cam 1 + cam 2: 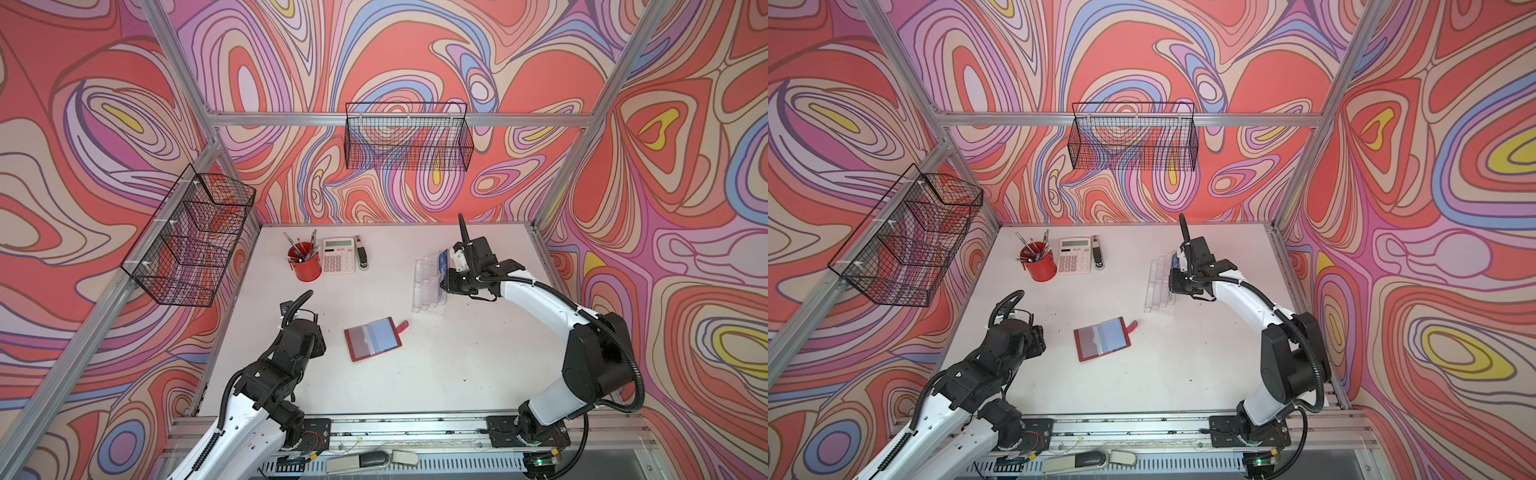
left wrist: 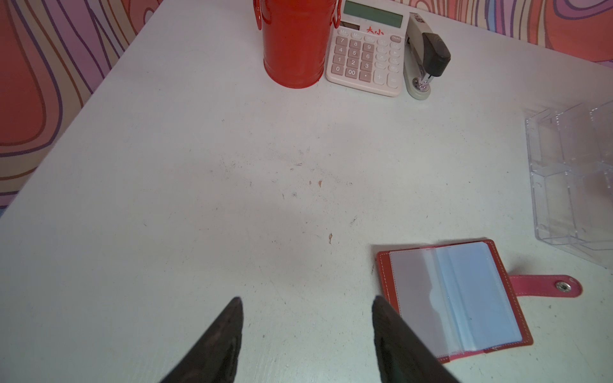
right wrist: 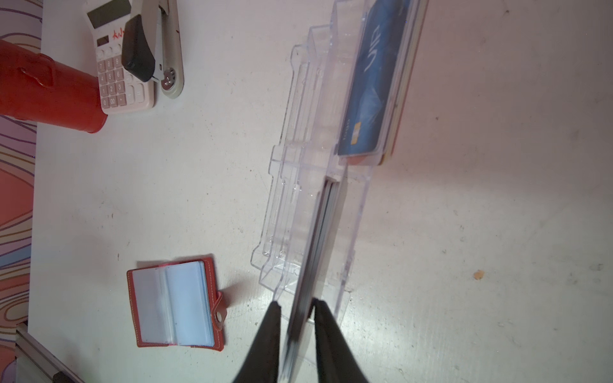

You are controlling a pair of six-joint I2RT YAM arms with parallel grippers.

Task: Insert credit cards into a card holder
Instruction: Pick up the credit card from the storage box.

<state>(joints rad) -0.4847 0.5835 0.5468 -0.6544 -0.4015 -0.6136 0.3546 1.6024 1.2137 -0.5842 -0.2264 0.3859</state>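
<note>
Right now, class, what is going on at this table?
The right pincer straddles the edge of cards standing in the clear stand; whether it grips them yet is unclear. The left pincer hangs open near the open wallet, which lies flat on the table.

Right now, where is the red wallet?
The red wallet lies open on the table in both top views, left of the clear stand, nearer the front.

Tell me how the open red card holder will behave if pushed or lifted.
The red leather-look card holder lies flat and open, so it will probably slide, not tip. Its clear sleeves look thin, likely floppy when lifted. The snap tab sticks out and may snag.
</note>
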